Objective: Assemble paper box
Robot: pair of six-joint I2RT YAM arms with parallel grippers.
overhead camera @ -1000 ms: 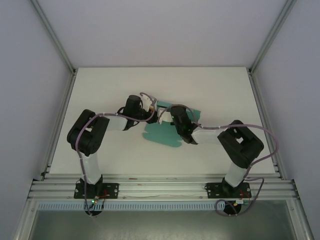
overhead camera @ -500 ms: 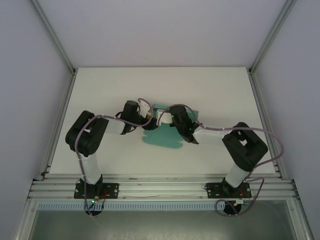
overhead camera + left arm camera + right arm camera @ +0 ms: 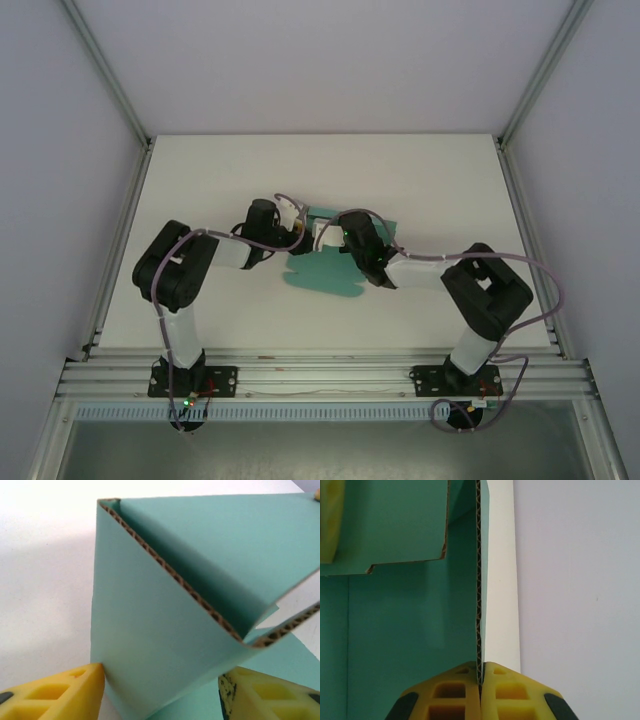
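The paper box (image 3: pixel 322 272) is a teal corrugated sheet lying mid-table with some panels lifted. In the left wrist view a folded-up flap (image 3: pixel 150 630) stands between my left gripper's (image 3: pixel 162 695) yellow fingers. The left fingertip (image 3: pixel 75 687) touches the flap's lower corner, and the right fingertip (image 3: pixel 260 692) sits behind its far edge with the jaws wide apart. My right gripper (image 3: pixel 481 672) is shut on the edge of an upright panel (image 3: pixel 480 580) that is teal on both faces. From above, both grippers (image 3: pixel 300 238) (image 3: pixel 332 238) meet at the sheet's far edge.
The white table (image 3: pixel 200 180) is bordered by aluminium rails (image 3: pixel 320 375) at the near edge and grey walls on the sides. Both arms reach inward over the middle, with cables looping above their wrists.
The left wrist has shifted slightly toward the near edge, closing onto the flap after opening wider. The sheet's near part has slid a little left. The right gripper stays clamped on its panel.
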